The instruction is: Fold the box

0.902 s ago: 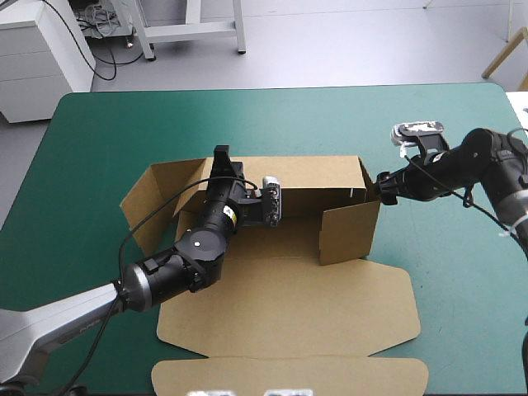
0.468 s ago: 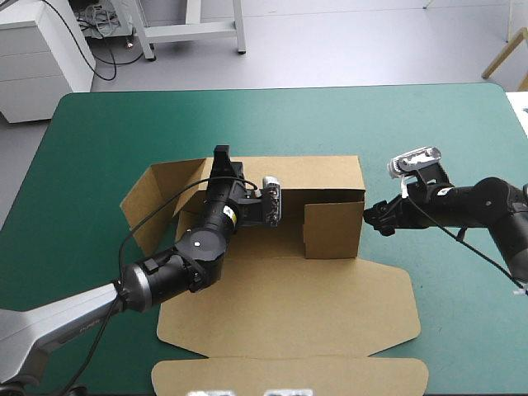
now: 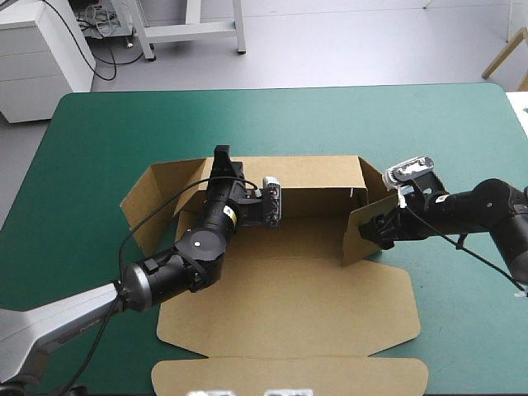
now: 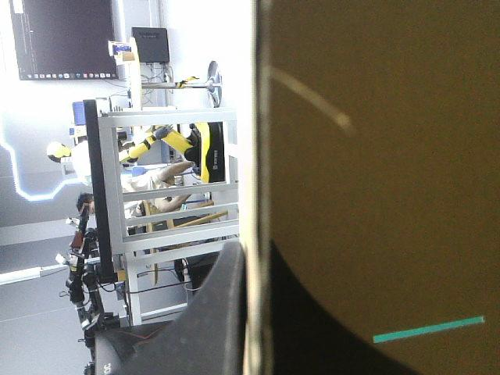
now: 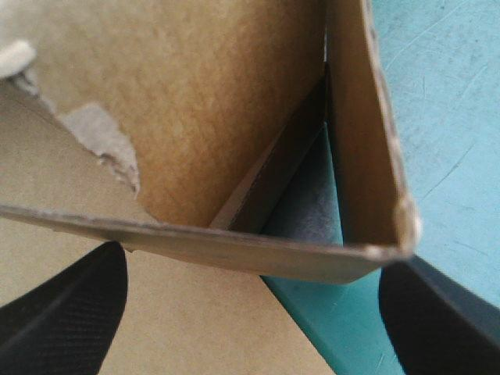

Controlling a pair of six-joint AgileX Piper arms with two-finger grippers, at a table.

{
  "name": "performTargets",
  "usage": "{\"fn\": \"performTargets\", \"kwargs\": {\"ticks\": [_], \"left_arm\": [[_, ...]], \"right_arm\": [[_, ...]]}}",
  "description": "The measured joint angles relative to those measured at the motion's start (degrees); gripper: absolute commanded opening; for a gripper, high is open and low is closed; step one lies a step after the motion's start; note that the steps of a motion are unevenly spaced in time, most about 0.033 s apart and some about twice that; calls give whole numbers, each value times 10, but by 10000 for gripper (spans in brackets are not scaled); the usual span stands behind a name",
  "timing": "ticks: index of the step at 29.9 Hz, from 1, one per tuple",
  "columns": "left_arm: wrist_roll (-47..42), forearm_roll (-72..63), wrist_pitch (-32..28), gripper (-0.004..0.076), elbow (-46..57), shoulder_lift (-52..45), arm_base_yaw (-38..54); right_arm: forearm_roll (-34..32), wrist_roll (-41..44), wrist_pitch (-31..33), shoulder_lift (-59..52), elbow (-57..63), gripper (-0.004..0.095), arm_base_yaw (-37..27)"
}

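Note:
The brown box lies open on the teal-green cover, its long back wall raised. My left gripper is shut on the top edge of that wall near its left end; in the left wrist view the board runs between the black fingers. The right end flap stands angled out from the wall. My right gripper is open at the flap's outer side. In the right wrist view the flap's edge crosses between the spread fingers.
The left end flap leans outward on the cover. The lid panel and its tuck flap lie flat toward the table's near edge. Bare teal-green cover lies beyond the back wall and to the right.
Earlier the right end flap swung in against the back wall; now it has swung back outward. My right gripper came toward the near side and sits at the flap. The left arm has not moved.

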Motion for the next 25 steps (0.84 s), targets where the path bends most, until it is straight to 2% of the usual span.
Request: {"fn": "performTargets", "kwargs": {"ticks": [7,17,21,24,25], "left_arm": [[0,0,0,-10,0,0,0],[0,0,-1,-10,0,0,0],[0,0,-1,-10,0,0,0],[0,0,-1,-10,0,0,0],[0,0,-1,-10,0,0,0]], "right_arm": [[48,-42,-6,0,0,806,6],[60,-60,-76,9,1,789,89],[59,-60,-101,27,1,650,98],[58,-60,-111,40,1,454,98],[57,-59,-115,41,1,360,98]]}}
